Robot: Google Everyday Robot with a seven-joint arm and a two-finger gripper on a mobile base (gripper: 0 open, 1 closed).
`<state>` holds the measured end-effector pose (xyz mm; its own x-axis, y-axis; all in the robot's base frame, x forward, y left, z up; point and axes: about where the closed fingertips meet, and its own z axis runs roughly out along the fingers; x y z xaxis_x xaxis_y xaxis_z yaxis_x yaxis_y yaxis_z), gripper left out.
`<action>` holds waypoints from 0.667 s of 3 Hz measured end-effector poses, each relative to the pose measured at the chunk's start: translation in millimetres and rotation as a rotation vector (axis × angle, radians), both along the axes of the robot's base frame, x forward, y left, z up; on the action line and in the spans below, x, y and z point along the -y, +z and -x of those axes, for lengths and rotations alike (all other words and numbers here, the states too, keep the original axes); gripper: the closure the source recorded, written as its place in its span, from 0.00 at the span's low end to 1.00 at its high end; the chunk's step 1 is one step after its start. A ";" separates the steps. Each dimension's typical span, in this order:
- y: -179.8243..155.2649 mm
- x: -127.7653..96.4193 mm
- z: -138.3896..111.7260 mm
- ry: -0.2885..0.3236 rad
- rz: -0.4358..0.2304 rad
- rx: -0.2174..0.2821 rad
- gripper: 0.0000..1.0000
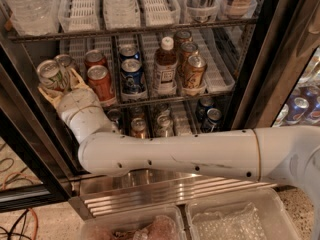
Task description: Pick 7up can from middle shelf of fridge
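Where the white robot arm point(190, 151) crosses above two clear plastic bins point(235, 221), its tan two-finger gripper point(60, 86), at left centre, has both fingers closed on the pale silver-green 7up can point(50, 74). The can is at the left end of the dark wire middle shelf point(170, 100) of the glass-door fridge point(150, 194). Two red cans point(100, 81), two blue cans point(132, 76) and one bottle point(165, 66) stand alongside.

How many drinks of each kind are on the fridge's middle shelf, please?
Pale cans: 2, including the 7up can held by the gripper at the left end
Red cans: 2
Blue cans: 2
Brown cans: 3
Bottles: 1
Total: 10
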<state>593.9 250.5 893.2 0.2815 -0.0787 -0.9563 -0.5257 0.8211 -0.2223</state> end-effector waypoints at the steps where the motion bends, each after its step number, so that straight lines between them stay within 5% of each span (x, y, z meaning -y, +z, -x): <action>1: 9.5 7.8 23.1 0.062 0.003 0.012 1.00; 2: 0.7 24.7 60.4 0.133 0.028 -0.038 1.00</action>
<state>533.5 225.7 893.8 0.2547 -0.0702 -0.9645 -0.6384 0.7369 -0.2222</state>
